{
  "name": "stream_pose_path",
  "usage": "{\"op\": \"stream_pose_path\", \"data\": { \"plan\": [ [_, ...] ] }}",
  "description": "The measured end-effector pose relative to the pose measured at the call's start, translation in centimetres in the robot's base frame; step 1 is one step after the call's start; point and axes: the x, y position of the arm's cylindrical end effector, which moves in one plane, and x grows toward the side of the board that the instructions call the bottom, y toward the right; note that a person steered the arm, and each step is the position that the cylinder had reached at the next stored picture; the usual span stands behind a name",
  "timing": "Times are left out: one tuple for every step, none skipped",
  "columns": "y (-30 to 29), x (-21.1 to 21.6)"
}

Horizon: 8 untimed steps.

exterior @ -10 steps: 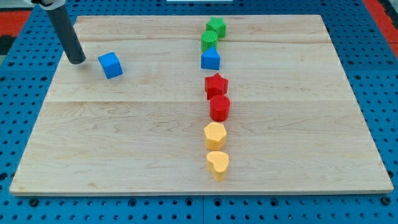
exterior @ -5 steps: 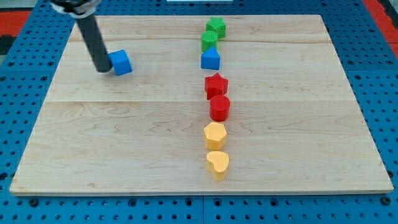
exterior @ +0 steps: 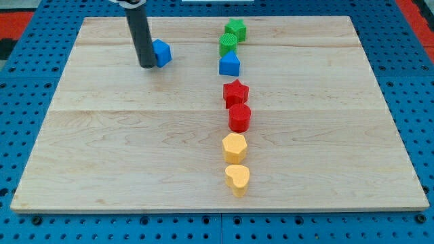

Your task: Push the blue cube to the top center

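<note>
The blue cube [exterior: 161,52] lies on the wooden board [exterior: 135,135] in the upper part, left of the centre column of blocks. My tip [exterior: 146,65] rests on the board right against the cube's left side, and the dark rod hides the cube's left edge. The cube is apart from the blue triangular block [exterior: 230,64] to its right.
A column of blocks runs down the board's middle: a green star [exterior: 235,28], a green cylinder [exterior: 228,44], the blue triangular block, a red star [exterior: 235,92], a red cylinder [exterior: 239,117], a yellow hexagon [exterior: 234,146] and a yellow heart [exterior: 237,178].
My tip has moved to the right and slightly up, pushing the blue cube from the upper left towards the centre column. The other blocks have not moved.
</note>
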Motion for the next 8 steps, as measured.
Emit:
{"op": "stream_pose_path", "data": {
  "plan": [
    [2.3, -0.1],
    [3.6, -1.6],
    [2.9, -2.4],
    [0.5, -2.4],
    [0.0, -4.0],
    [-0.2, -5.9],
    [0.6, -8.4],
    [0.8, -11.4]
  ]
}}
